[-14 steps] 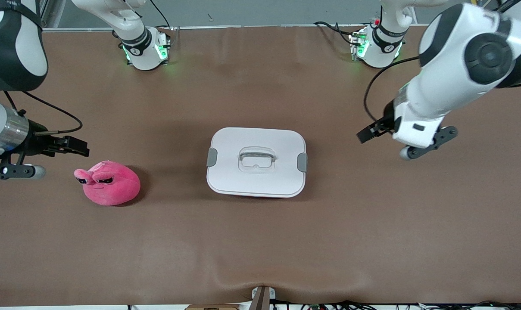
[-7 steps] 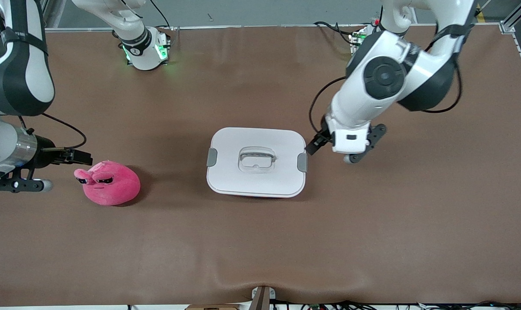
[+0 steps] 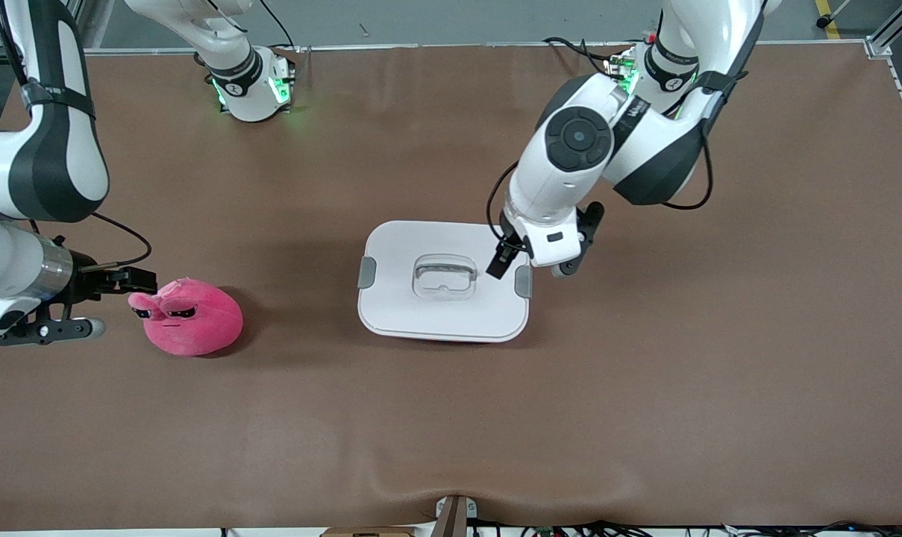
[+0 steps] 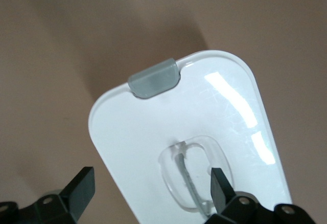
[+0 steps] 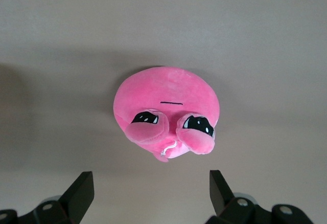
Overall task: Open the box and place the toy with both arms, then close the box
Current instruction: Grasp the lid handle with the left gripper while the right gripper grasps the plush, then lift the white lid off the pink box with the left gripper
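I have the left hand [image 3: 500, 265] over the box [image 3: 444, 280], above the lid's end toward the left arm's side, between the clear centre handle [image 3: 443, 277] and the grey clip [image 3: 523, 280] on that end. Its fingers stand apart; in the left wrist view one finger [image 4: 220, 187] sits over the handle recess [image 4: 191, 172] and the other finger [image 4: 82, 189] hangs off the lid's long edge, over bare worktop [image 3: 451, 418]. So the span straddles that edge, not the handle. The box is closed, in the middle of the worktop, its long axis running from one arm's end toward the other, and the second clip [image 4: 154, 78] shows on the lid's end toward the right arm's side.

As I judge it, the lift depends on that offset: I need to shift the left hand across the lid's short axis until both fingers bracket the handle before I descend.

The right hand [image 3: 139, 282] is high above the pink plush toy [image 3: 188, 316], toward the right arm's end of the worktop and well apart from the box. Its fingers are spread too, and the right wrist view shows the toy [image 5: 167, 113] centred ahead of them, eyes toward the hand. The right arm is clearly the nearer one for the toy.
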